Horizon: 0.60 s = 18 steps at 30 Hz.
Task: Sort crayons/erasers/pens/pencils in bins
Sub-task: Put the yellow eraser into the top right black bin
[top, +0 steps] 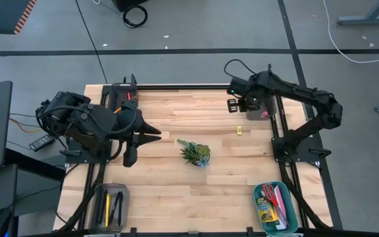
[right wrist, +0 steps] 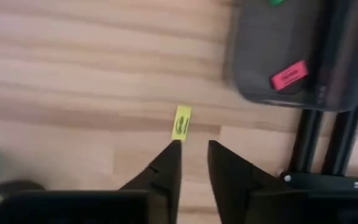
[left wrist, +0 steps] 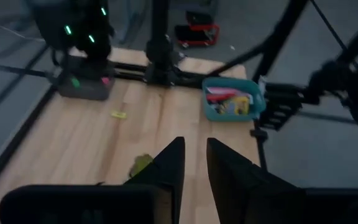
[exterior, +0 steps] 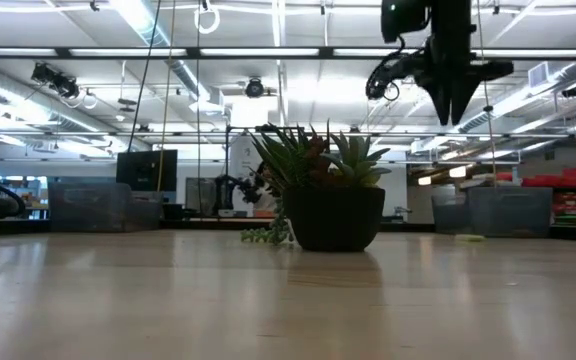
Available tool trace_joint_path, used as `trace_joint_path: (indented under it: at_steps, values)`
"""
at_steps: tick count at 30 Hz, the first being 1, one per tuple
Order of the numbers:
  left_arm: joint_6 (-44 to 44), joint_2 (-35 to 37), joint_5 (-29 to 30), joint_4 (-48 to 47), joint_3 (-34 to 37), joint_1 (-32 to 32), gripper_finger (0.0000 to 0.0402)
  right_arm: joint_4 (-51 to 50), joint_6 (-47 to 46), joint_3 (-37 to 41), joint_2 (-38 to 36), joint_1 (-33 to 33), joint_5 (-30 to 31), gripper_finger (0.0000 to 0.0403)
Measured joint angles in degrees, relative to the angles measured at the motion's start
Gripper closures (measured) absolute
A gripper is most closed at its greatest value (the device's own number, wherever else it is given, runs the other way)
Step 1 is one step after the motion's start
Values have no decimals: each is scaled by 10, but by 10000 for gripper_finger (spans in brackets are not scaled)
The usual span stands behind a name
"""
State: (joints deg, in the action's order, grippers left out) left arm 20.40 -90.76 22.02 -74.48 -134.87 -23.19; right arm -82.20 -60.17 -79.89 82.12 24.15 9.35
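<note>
Your right gripper point(right wrist: 193, 146) hangs above the yellow eraser point(right wrist: 181, 122) on the table point(top: 176, 191), fingers slightly apart, holding nothing. Your left gripper point(left wrist: 194, 149) waits, narrowly parted, empty.

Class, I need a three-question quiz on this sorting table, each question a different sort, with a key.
1. True or false: the yellow eraser lies loose on the table.
2. Which bin holds the crayon box? A) teal bin B) dark bin
3. What stands mid-table?

Key
1. True.
2. A; the dark bin holds the pink eraser and green eraser.
3. The plant.
</note>
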Motion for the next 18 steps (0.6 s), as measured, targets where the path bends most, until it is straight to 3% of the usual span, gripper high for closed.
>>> trace_joint_path:
  at_steps: [9,18]
  values:
    - [29,0,15,10,0,33,327,21,67,78,49,16,-120,230]
    - [30,0,15,10,0,62,335,122,296,195,44,-22,-125,232]
